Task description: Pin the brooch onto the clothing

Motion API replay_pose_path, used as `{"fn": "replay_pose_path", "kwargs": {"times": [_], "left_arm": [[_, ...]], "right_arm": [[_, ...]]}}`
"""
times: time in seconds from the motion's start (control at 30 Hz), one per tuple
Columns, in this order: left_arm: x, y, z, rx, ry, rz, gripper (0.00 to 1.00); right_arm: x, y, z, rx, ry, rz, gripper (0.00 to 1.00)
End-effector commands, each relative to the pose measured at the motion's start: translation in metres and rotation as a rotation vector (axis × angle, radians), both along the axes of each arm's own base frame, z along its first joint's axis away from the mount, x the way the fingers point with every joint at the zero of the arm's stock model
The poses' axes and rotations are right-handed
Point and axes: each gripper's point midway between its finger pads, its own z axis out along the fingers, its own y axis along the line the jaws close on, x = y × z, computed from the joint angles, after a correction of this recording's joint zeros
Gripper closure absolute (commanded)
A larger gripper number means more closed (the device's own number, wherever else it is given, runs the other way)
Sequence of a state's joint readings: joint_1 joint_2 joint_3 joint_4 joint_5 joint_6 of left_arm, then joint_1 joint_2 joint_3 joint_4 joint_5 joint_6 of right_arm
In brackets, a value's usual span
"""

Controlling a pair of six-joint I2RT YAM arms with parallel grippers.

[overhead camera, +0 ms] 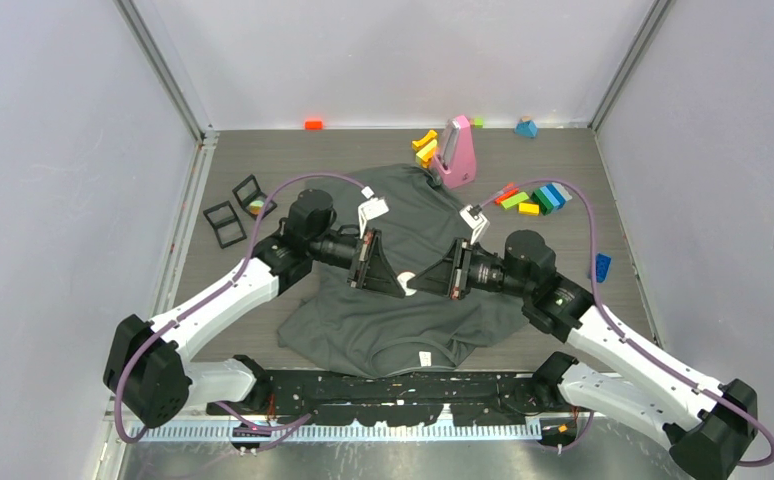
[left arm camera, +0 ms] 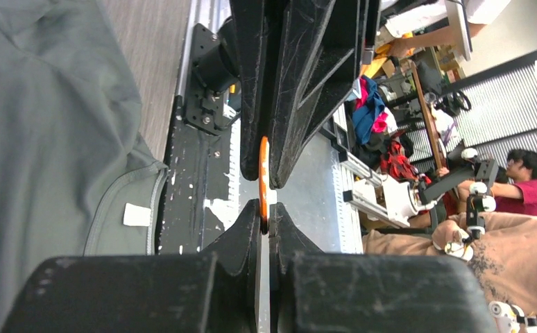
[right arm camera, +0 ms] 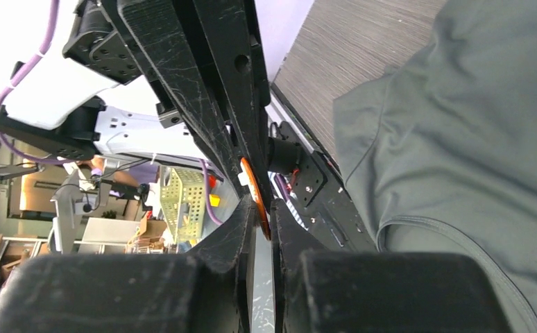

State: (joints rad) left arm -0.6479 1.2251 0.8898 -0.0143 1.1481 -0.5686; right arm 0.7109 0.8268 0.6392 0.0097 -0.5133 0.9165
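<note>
The dark grey T-shirt [overhead camera: 393, 325] lies spread on the table between the arms, its white neck label [overhead camera: 425, 358] toward the near edge. It also shows in the left wrist view [left arm camera: 44, 139] and the right wrist view [right arm camera: 460, 132]. My left gripper [overhead camera: 399, 284] and right gripper [overhead camera: 416, 282] meet tip to tip above the shirt's middle. Both are shut on the brooch, a thin orange disc seen edge-on [left arm camera: 263, 177] [right arm camera: 253, 194]. In each wrist view my own jaws [left arm camera: 266, 211] [right arm camera: 264, 220] pinch one edge and the other gripper's jaws pinch the opposite edge.
A pink wedge-shaped object [overhead camera: 457, 152] and yellow blocks [overhead camera: 425, 148] stand at the shirt's far edge. Coloured blocks [overhead camera: 538, 198] lie at the right, black square frames [overhead camera: 233, 215] at the left. A black base rail [overhead camera: 403, 385] runs along the near edge.
</note>
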Motion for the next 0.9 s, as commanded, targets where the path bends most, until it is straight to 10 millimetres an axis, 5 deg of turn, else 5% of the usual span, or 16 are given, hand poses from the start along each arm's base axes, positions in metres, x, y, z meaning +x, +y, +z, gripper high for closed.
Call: {"fn": "replay_pose_path", "kwargs": {"times": [0.0,0.1,0.2,0.4,0.53,0.73,0.87], "left_arm": [[-0.010,-0.001,0.031,-0.090,-0.104,-0.060,1.00],[-0.010,-0.001,0.030,-0.085,-0.108,-0.058,1.00],[-0.007,-0.001,0.029,-0.076,-0.119,-0.036,1.00],[0.011,-0.001,0.009,0.049,-0.117,0.063,1.00],[0.013,0.002,0.007,0.082,-0.126,0.091,1.00],[0.025,0.007,0.004,0.126,-0.170,0.187,1.00],[0.047,0.007,-0.020,0.235,-0.139,0.290,1.00]], "right_arm": [[0.022,-0.008,-0.056,-0.210,0.105,-0.109,0.90],[0.023,-0.004,-0.058,-0.205,0.109,-0.099,0.91],[0.019,-0.004,-0.039,-0.158,0.068,-0.084,0.85],[0.009,-0.014,0.007,-0.100,-0.037,-0.082,0.39],[0.018,-0.027,0.008,-0.178,-0.074,-0.154,0.19],[0.025,-0.032,0.028,-0.190,-0.123,-0.187,0.14],[0.026,-0.041,0.047,-0.169,-0.178,-0.233,0.13]]}}
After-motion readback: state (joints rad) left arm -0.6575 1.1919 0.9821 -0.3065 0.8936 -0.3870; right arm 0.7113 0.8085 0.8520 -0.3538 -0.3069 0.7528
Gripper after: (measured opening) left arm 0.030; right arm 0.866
